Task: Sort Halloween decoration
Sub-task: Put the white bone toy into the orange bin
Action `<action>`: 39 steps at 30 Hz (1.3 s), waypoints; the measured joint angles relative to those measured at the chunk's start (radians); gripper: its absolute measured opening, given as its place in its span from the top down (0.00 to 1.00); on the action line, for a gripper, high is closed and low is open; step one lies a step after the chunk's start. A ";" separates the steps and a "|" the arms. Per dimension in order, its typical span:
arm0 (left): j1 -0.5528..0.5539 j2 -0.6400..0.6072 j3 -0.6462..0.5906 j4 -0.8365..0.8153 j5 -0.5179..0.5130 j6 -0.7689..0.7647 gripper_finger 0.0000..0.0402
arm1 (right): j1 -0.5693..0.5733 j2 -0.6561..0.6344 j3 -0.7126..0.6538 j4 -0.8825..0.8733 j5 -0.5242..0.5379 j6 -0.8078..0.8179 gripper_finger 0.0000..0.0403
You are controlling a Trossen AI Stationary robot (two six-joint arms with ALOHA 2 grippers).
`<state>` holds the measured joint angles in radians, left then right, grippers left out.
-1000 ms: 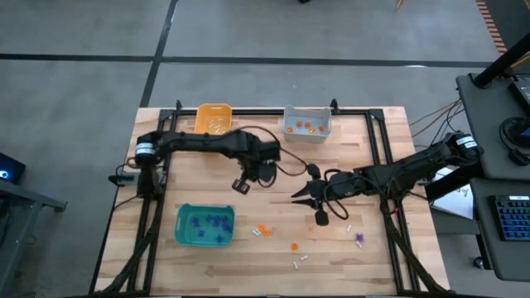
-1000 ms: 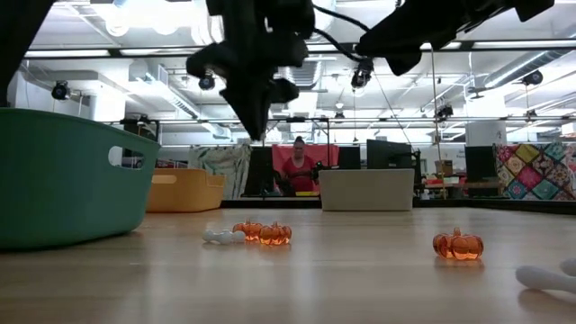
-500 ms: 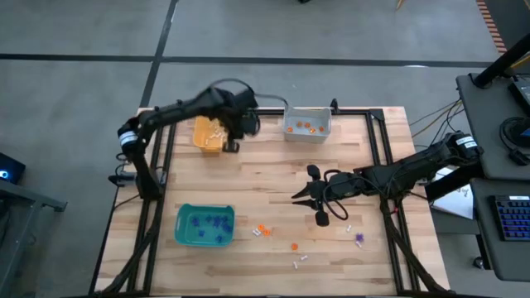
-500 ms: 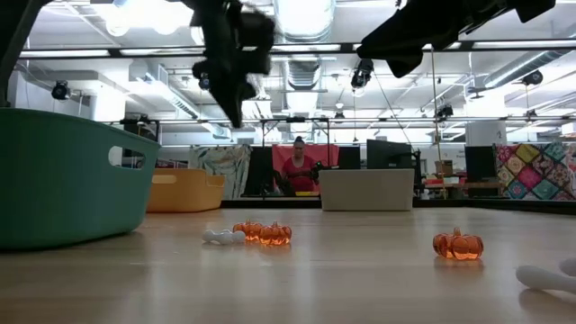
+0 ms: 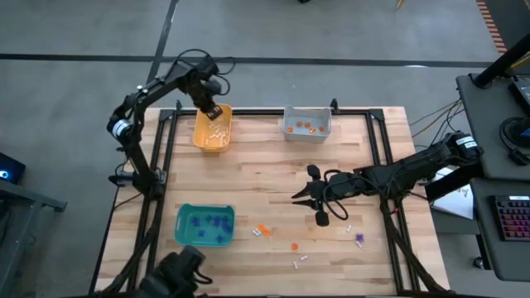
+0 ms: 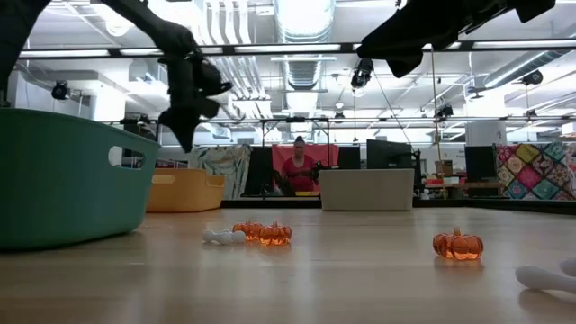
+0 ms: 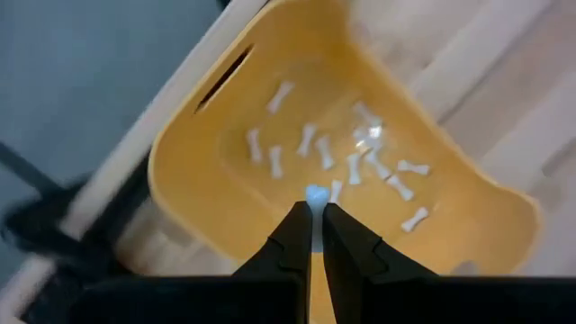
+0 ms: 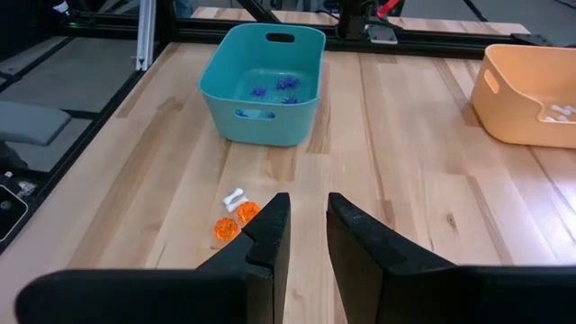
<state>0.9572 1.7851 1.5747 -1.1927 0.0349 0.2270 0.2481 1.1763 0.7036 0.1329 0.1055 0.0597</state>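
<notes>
The pale wooden worktop [image 5: 273, 178] carries three smooth plastic bins. The left gripper [image 5: 212, 112] has swung from the middle to above the orange-yellow bin [image 5: 212, 132], jaws pressed together. Its wrist view best shows the small white bones [image 7: 310, 148] lying inside. The right gripper [image 5: 296, 197] hovers mid-worktop, jaws slightly apart, empty. Glassy orange pumpkins [image 6: 263, 233] lie near the teal bin [image 5: 204, 225].

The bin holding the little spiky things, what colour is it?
Teal. The bin with the purple spiky trinkets shows best in the right wrist view.
</notes>
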 joint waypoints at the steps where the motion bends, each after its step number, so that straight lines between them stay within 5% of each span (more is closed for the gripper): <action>1: 0.014 0.000 -0.011 0.000 0.000 -0.020 1.00 | 0.000 0.000 0.000 0.000 0.000 0.000 0.83; 19: 0.035 0.008 -0.064 0.132 0.001 -0.048 1.00 | 0.000 0.000 0.000 0.000 0.000 0.008 0.83; 39: 0.016 0.165 -0.065 0.156 0.001 -0.064 1.00 | 0.000 0.003 0.000 -0.001 0.001 0.008 0.83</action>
<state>0.9737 1.9503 1.5093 -1.0363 0.0360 0.1631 0.2481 1.1797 0.7036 0.1322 0.1062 0.0681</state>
